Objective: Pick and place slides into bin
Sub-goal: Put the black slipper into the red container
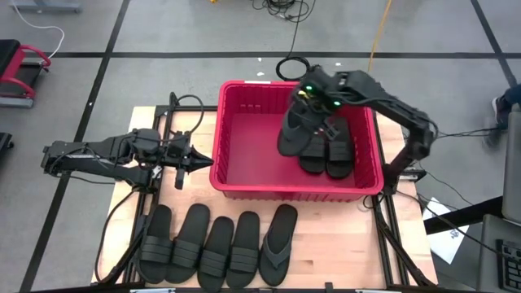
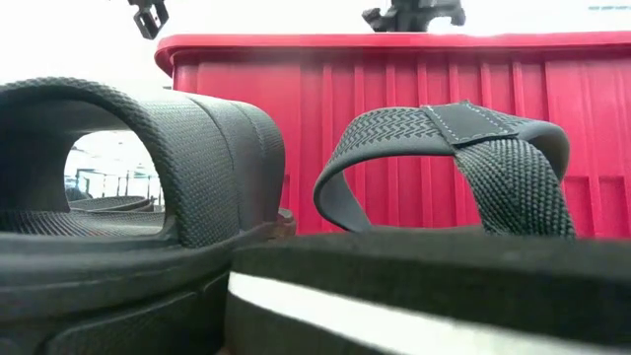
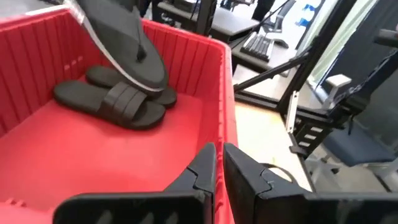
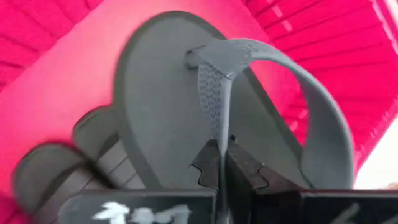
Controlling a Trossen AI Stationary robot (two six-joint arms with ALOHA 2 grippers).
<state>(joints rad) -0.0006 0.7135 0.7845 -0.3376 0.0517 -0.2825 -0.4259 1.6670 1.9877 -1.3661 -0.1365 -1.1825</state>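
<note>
One flip-flop [image 1: 291, 130] hangs over the red bin [image 1: 244, 183], its soft bendy strap pinched by the right fingers [image 4: 219, 163], while the left fingers [image 3: 217, 163] are closed on nothing.

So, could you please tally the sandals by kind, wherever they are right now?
Wide-strap slides: 6 (4 on the table, 2 in the bin)
Thong flip-flops: 2 (1 on the table, 1 in the right end effector)
Total: 8
</note>
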